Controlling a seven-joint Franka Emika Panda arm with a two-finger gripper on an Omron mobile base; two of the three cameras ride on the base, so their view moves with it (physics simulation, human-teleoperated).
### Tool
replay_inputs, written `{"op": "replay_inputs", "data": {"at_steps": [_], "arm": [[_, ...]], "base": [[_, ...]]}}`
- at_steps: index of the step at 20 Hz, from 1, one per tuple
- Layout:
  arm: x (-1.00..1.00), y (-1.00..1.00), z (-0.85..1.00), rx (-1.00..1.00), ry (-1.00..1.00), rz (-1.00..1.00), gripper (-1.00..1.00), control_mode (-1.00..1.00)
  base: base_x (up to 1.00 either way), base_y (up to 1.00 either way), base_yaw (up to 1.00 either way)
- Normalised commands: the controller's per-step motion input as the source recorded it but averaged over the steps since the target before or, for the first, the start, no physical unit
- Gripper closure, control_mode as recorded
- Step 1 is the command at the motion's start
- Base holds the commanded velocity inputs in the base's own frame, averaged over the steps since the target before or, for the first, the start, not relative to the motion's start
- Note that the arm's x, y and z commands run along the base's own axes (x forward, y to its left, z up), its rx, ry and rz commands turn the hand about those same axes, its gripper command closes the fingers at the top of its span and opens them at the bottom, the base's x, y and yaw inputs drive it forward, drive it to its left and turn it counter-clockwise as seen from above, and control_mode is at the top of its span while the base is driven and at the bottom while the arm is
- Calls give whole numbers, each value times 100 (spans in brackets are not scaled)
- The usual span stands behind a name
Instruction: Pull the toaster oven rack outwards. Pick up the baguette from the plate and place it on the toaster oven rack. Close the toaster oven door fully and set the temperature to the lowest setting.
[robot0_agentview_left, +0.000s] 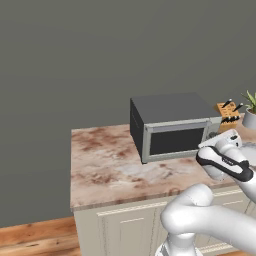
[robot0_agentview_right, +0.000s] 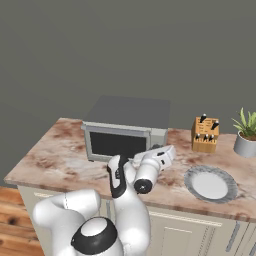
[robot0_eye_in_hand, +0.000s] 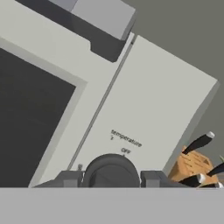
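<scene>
The toaster oven (robot0_agentview_left: 172, 125) (robot0_agentview_right: 127, 127) stands on the marble counter with its door (robot0_agentview_left: 177, 141) (robot0_agentview_right: 117, 144) shut flat against the front. My gripper (robot0_eye_in_hand: 110, 178) (robot0_agentview_right: 169, 150) is at the control panel on the oven's right. Its two fingertips (robot0_eye_in_hand: 70, 178) flank a round dark knob (robot0_eye_in_hand: 110, 173) under the labels "temperature" and "OFF", and are shut on it. To the right on the counter lies the plate (robot0_agentview_right: 210, 184), with nothing on it. The baguette and the rack are hidden.
A wooden knife block (robot0_agentview_right: 205, 134) (robot0_agentview_left: 227, 112) (robot0_eye_in_hand: 192, 166) stands just right of the oven. Further right is a potted plant (robot0_agentview_right: 246, 142) (robot0_agentview_left: 249, 117). Bare marble counter (robot0_agentview_left: 100, 160) stretches left of the oven, with a grey wall behind.
</scene>
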Motion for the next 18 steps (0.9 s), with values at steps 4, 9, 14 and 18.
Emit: {"op": "replay_inputs", "data": {"at_steps": [4, 9, 14, 18], "arm": [[0, 0, 0, -14, 0, 0, 100, -100], [0, 0, 0, -15, 0, 0, 100, -100], [0, 0, 0, -15, 0, 0, 100, -100], [0, 0, 0, -15, 0, 0, 100, -100]], "base": [[0, 0, 0], [0, 0, 0], [0, 0, 0], [0, 0, 0]]}}
